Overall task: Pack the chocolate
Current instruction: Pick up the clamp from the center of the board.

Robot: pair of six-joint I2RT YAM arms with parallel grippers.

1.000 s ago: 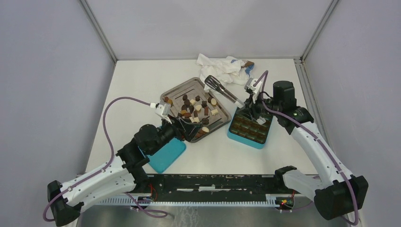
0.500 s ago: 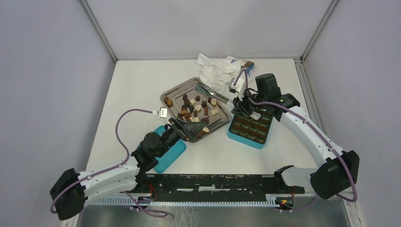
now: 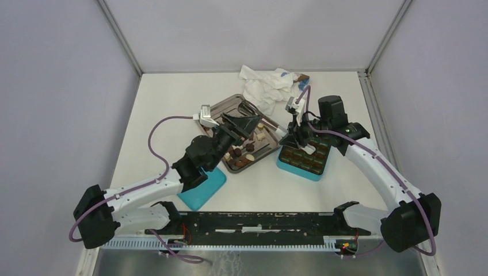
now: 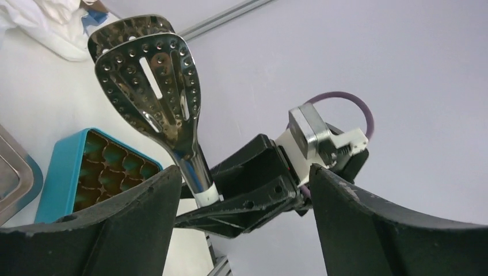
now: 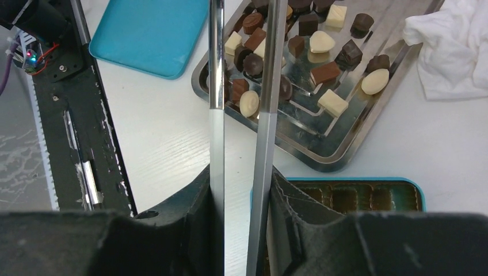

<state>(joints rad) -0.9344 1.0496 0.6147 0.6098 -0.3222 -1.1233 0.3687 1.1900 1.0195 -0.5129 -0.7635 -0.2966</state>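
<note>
Steel tongs (image 5: 216, 69) pinched narrow in the right gripper (image 5: 240, 190), aimed up-frame at the chocolate (image 5: 325, 72)

Loose in the metal tray (image 5: 299, 129), upper middle and right of the right wrist view, dead ahead along the tongs' long axis; tips cut off by the top edge, so can't tell how close. Teal box (image 5: 345, 180) at lower right, just beside that gripper, so probably only a short swing back after a grab. Left gripper (image 3: 241, 123) spread wide, holding nothing, hanging over the middle of the tray in the top view, so arguably nearer the pieces, but betting on the right arm for the pick, with the tool on that side. Rounded pieces, likely to squirt out of a sloppy squeeze, so go gentle.
</note>
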